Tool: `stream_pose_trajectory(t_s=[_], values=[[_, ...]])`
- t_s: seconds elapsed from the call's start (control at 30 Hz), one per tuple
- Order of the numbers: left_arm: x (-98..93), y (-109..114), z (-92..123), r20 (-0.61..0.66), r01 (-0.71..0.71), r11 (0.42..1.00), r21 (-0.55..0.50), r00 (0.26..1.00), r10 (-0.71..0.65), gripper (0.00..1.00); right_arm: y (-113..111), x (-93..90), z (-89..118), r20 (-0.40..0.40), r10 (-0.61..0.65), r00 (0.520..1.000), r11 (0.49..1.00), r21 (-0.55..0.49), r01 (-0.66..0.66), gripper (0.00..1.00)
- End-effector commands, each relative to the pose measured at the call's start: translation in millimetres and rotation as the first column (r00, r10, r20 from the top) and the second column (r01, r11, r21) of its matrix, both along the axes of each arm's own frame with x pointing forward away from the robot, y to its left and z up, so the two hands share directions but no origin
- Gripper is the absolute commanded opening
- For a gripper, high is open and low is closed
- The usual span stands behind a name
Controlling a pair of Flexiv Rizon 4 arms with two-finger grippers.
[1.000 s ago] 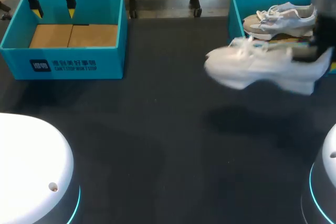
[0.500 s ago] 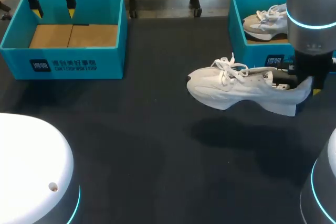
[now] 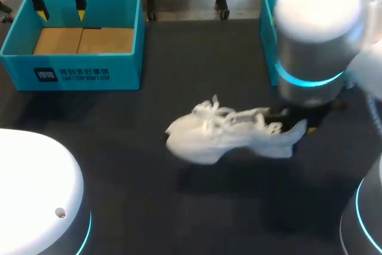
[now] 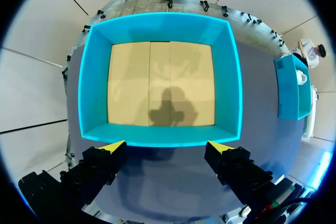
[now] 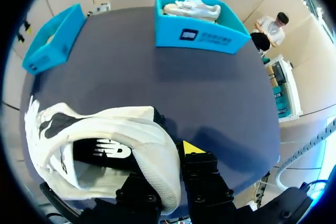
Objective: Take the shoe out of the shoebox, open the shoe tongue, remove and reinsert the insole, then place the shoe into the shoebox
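Shoe (image 3: pixel 224 132) now hangs farther from its shoebox (image 5: pixel 202 38), lower over the table (image 3: pixel 179 58) — heel wall clamped between the right gripper (image 5: pixel 169 153) fingers, toe stretching off beside it. Left gripper (image 4: pixel 167 145) hangs spread above the second shoebox (image 4: pixel 93 87).

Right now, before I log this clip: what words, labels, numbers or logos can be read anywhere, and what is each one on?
Empty box, front wall: a black logo block and two lines of dark print, too small to read surely.
Second box, front wall: a dark label and dark print, too small to read.
Shoe, on its dark insole: a white logo mark, no readable words.
No other print or numbers show on the table.
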State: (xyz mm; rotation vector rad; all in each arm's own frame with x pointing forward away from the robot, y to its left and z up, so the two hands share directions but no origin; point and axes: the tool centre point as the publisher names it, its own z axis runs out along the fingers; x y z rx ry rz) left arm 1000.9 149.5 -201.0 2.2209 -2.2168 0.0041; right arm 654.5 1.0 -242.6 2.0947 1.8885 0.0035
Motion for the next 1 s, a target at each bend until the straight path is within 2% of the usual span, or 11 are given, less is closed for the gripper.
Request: stream_pose_trajectory(t_s=[0.03,0.23,0.27,0.33,0.53,1.0], values=[[-0.3,0.2,0.5,0.000,0.001,1.000,0.002,1.000,-0.001,1.00,77.5,9.7,-31.6,-0.033,0.003,0.999,0.998,-0.061,-0.005,0.00],[-0.3,0.2,0.5,0.000,0.001,1.000,0.002,1.000,-0.001,1.00,109.1,18.7,-67.1,-0.083,0.011,0.996,0.998,-0.061,-0.016,0.00],[-0.3,0.2,0.5,0.000,0.001,1.000,0.002,1.000,-0.001,1.00,111.6,20.3,-72.0,-0.087,0.000,0.996,0.996,-0.085,-0.007,0.00],[-0.3,0.2,0.5,0.000,0.001,1.000,0.002,1.000,-0.001,1.00,113.5,23.0,-82.6,-0.091,-0.002,0.996,0.999,-0.053,-0.003,0.00],[-0.3,0.2,0.5,0.000,0.001,1.000,0.002,1.000,-0.001,1.00,122.8,20.3,-106.1,-0.097,-0.007,0.995,0.997,-0.073,0.000,0.00],[-0.3,0.2,0.5,0.000,0.001,1.000,0.002,1.000,-0.001,1.00,130.6,14.8,-136.5,-0.132,-0.025,0.991,0.997,-0.070,0.016,0.00]])
